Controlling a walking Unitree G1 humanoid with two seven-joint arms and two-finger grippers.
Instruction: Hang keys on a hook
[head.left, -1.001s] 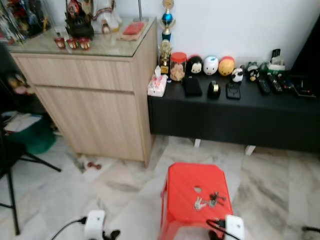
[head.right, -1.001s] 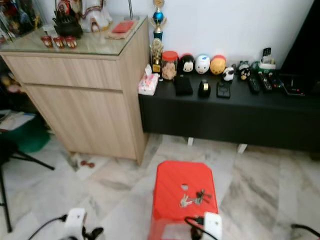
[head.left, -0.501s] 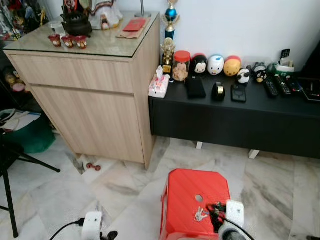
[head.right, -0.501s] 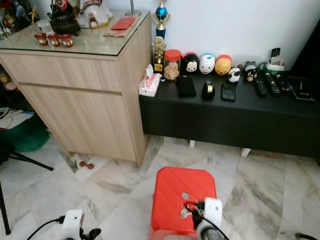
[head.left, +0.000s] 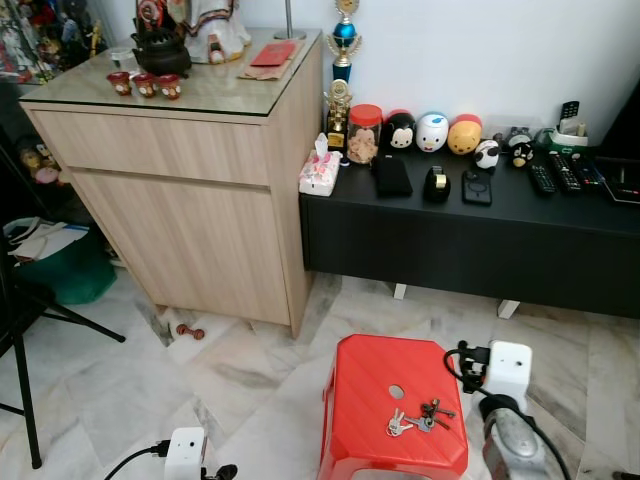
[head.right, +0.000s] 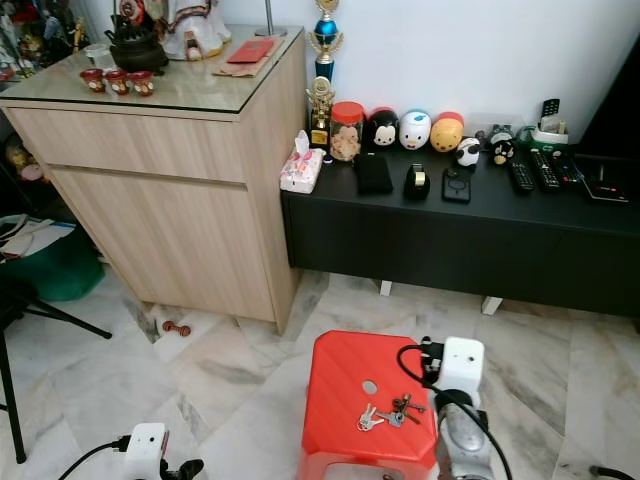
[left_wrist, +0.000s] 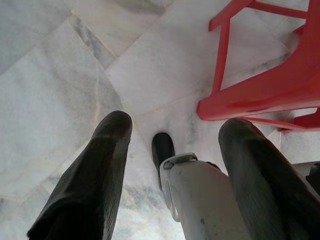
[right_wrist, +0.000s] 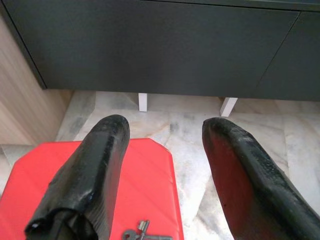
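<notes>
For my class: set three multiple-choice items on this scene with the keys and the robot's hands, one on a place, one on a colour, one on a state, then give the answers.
1. Where do the keys lie?
A. On top of the stool
B. On the black bench
C. On the floor

2. What colour is the stool?
A. Blue
B. Red
C. White

3. How do the fingers of the right hand stand?
A. Shut on the keys
B. Shut with nothing between them
C. Open with nothing between them

Answers:
1 A: the bunch rests on the seat, near its round hole.
2 B: the seat and legs are red in the eye views and in both wrist views.
3 C: the right wrist view shows the two black fingers apart, marble floor between them, the keys lying below on the stool.
</notes>
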